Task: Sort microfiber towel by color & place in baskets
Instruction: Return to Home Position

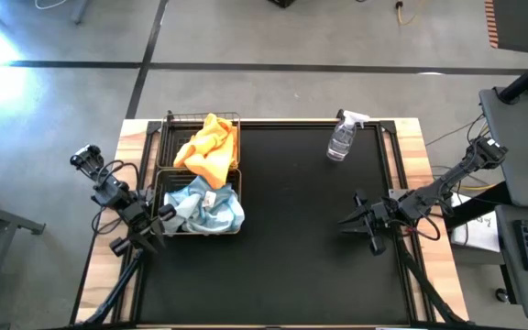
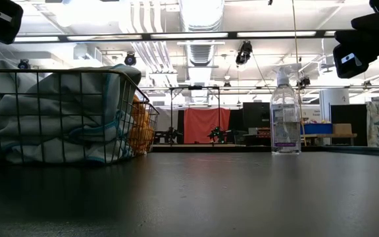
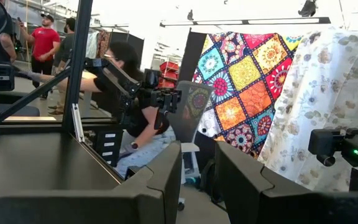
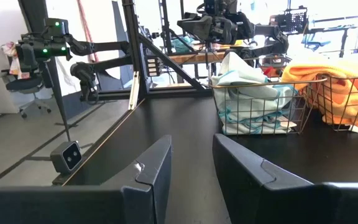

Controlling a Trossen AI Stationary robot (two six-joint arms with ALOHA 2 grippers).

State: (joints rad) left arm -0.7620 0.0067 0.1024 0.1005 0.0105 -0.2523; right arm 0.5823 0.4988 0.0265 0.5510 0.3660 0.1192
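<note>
We see a wooden table (image 1: 413,151) covered almost wholly by a black mat (image 1: 291,266), matte from above and faintly glossy in the low view. Around it the floor (image 1: 273,37) is grey concrete crossed by dark lines. Level across the table the room runs deep, with strip lights (image 2: 183,35) and ducts (image 2: 199,13) overhead and a red curtain (image 2: 201,125) at the far end. The left wrist view takes in a bright patchwork quilt (image 3: 247,81), a floral cloth (image 3: 328,93) beside it, and a seated person (image 3: 138,118) past the table's edge.

Two baskets stand end to end on the mat's left side. The far basket (image 1: 186,115) holds the orange towels (image 1: 209,147), heaped above its rim. The near basket (image 1: 157,188) holds the blue towels (image 1: 211,209), which also bulge over the wire. A small pale patch among them may be a tag.

A clear bottle (image 1: 341,142) stands upright near the mat's far edge, well apart from the baskets. Its label (image 2: 285,128) carries print we cannot read.

The left gripper (image 3: 197,152) hangs at the table's left edge, just beside the near basket, with its fingers apart and holding nothing. The right gripper (image 4: 192,142) hovers over the mat's right side, pointed toward the baskets, its fingers also parted and empty.
</note>
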